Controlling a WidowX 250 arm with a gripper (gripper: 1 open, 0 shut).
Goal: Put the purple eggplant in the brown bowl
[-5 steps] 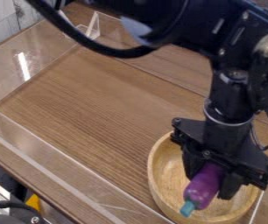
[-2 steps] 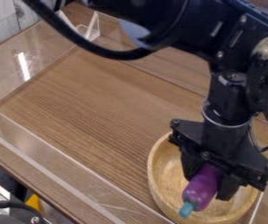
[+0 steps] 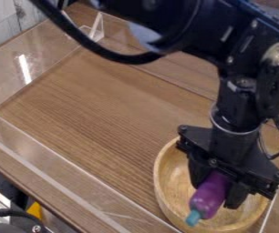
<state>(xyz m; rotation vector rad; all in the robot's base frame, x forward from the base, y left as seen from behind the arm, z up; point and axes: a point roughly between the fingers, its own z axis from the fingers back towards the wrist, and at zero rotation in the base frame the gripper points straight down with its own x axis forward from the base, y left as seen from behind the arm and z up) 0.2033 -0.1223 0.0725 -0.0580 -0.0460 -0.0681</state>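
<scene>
Camera view: the black arm (image 3: 233, 82) is seen reaching down over the bowl (image 3: 169, 193), whose rim shows around the gripper (image 3: 212, 185). The eggplant (image 3: 209, 195) is held clamped in the gripper, over the bowl's interior; its long axis is slanted, the teal cap (image 3: 193, 218) pointed down and outward, toward the near rim. Whether the bowl's floor is touched cannot be told. Release there is judged to be the next step.

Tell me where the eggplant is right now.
In the camera view, the eggplant is at the lower right, just below the gripper's fingers and over the bowl, teal end toward the picture's bottom.
</scene>
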